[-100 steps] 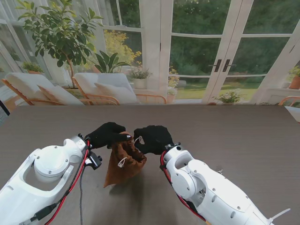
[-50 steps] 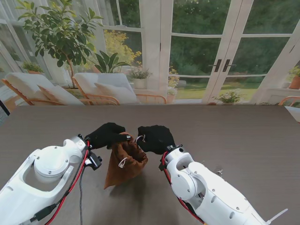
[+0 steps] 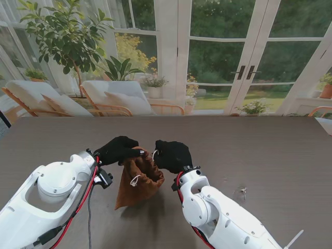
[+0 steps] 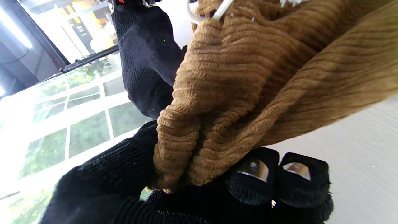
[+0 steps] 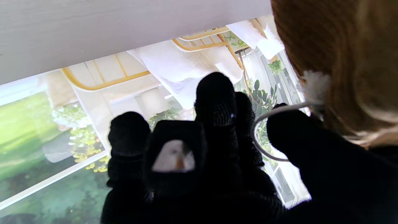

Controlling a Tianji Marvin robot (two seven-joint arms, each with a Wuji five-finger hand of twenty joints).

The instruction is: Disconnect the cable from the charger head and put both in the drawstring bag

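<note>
Brown corduroy drawstring bag [image 3: 138,179] is held up off the dark table [image 3: 270,150], between the two black-gloved hands near the robot's side of the table, its mouth at the top and its body hanging down toward the tabletop.

Left hand [image 3: 118,149]: closed on the bag's rim. The left wrist view shows bunched corduroy [image 4: 248,93] pinched between the thumb and the fingers [image 4: 252,183].

Right hand [image 3: 173,155]: just right of the bag's mouth, fingers curled. The right wrist view shows a thin white drawstring [image 5: 264,124] looped around the thumb, with its white tasselled end lying against the bag [image 5: 342,62]. So it has hold of the cord, not the fabric.

A second drawstring end with a knot [image 3: 134,180] dangles against the front of the bag.

Cable and charger head: not visible in any view; cannot tell if they are inside the bag.
</note>
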